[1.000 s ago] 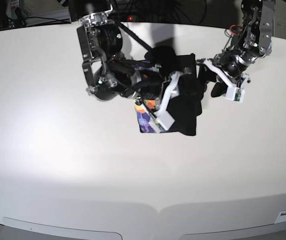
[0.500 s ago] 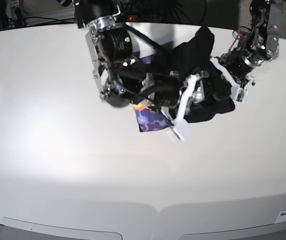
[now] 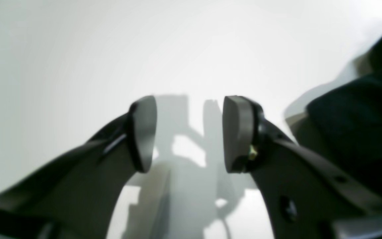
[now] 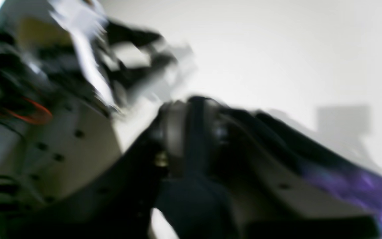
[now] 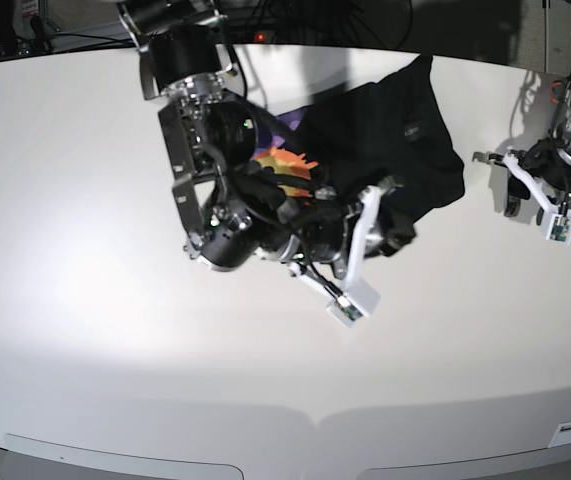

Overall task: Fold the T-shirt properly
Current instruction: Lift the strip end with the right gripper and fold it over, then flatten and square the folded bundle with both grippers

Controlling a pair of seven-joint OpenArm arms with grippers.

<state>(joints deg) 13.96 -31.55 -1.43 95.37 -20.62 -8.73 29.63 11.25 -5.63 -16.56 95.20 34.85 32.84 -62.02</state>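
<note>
My right gripper [image 4: 191, 132] is part open, still closing on a fold of the T-shirt [image 5: 385, 140]; black cloth shows between the pads, purple print trailing off toward 4 o'clock in that blurred wrist view. The shirt lies bunched at 12 o'clock on the white table [image 5: 85, 300], orange-yellow print showing beside my right arm. My left gripper [image 3: 188, 132], jaws apart and empty, hangs over bare table at 3 o'clock, clear of the cloth.
</note>
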